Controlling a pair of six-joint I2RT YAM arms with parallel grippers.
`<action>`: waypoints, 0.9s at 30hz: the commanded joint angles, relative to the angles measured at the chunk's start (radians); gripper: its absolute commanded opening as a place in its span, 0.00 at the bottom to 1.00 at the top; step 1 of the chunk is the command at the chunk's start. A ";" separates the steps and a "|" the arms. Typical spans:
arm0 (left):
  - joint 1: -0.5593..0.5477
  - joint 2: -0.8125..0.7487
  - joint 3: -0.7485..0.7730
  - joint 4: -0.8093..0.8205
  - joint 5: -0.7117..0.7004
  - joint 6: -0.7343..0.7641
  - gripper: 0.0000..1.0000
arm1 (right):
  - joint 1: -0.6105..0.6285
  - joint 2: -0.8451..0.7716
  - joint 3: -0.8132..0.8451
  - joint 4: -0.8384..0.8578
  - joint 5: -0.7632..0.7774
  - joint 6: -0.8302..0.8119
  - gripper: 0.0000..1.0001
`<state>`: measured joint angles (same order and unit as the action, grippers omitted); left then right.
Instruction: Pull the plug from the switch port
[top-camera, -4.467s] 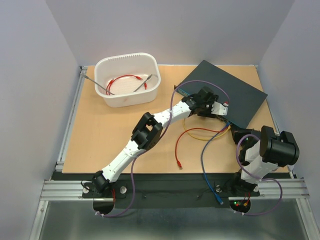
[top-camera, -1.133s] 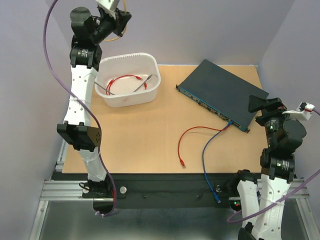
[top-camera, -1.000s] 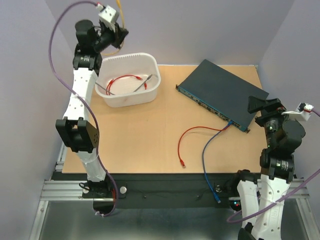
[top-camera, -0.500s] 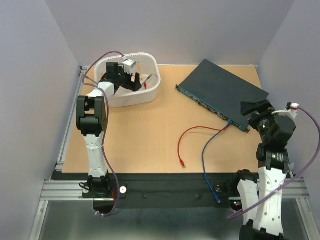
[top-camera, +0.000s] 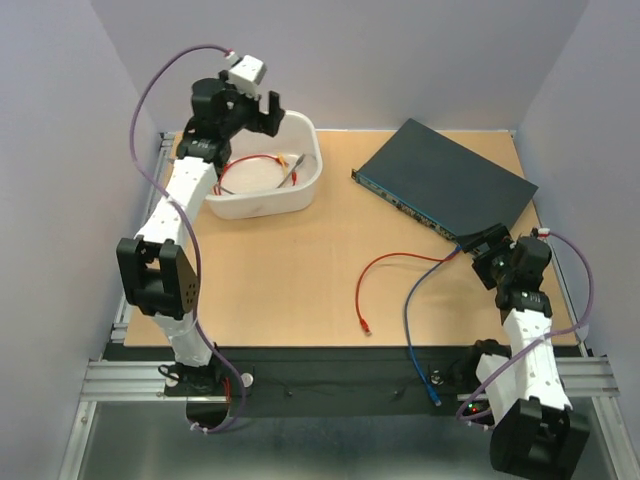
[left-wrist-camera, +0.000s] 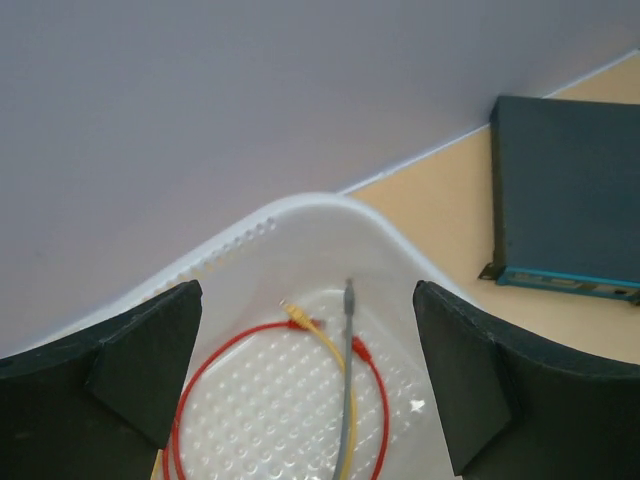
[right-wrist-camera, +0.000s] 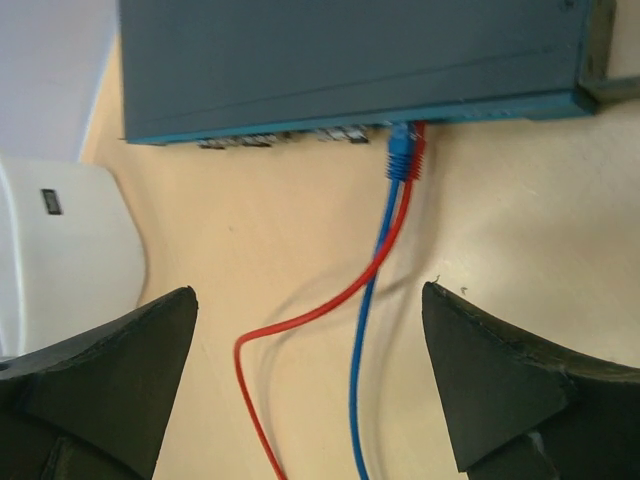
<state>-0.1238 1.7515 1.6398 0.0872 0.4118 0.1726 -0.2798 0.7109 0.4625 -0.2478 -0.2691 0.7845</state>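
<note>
The switch (top-camera: 445, 185) is a flat dark blue-grey box lying at an angle at the back right, its socket edge (right-wrist-camera: 300, 133) facing the table's middle. A blue plug (right-wrist-camera: 400, 152) and a red plug (right-wrist-camera: 418, 140) sit side by side in its ports near the right end. The blue cable (top-camera: 410, 310) and red cable (top-camera: 385, 262) trail toward the front. My right gripper (top-camera: 487, 243) (right-wrist-camera: 309, 290) hovers open just in front of those plugs, touching neither. My left gripper (top-camera: 250, 112) (left-wrist-camera: 306, 290) is open and empty above the white tub.
The white tub (top-camera: 300, 195) (left-wrist-camera: 300, 215) stands at the back left. It holds a red cable (left-wrist-camera: 190, 390), a yellow cable (left-wrist-camera: 335, 390) and a grey cable (left-wrist-camera: 348, 380). The red cable's loose end (top-camera: 362, 325) lies on the table's middle; the blue one runs off the front edge (top-camera: 437, 395).
My left gripper opened, dipped into the tub, left the yellow cable there and rose above it. My right arm came down from beside the switch to its plugged corner.
</note>
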 joint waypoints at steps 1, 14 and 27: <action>-0.192 0.002 0.063 -0.151 -0.055 0.059 0.99 | 0.005 0.062 -0.057 0.181 -0.010 0.042 0.97; -0.599 0.384 0.368 -0.315 0.040 0.240 0.99 | -0.010 0.202 -0.179 0.389 0.021 0.068 0.75; -0.678 0.355 -0.003 -0.321 0.081 0.355 0.68 | -0.029 0.182 -0.196 0.392 0.030 0.041 0.72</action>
<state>-0.7872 2.1448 1.6913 -0.2867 0.5407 0.4805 -0.3016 0.9035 0.2775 0.0875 -0.2516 0.8410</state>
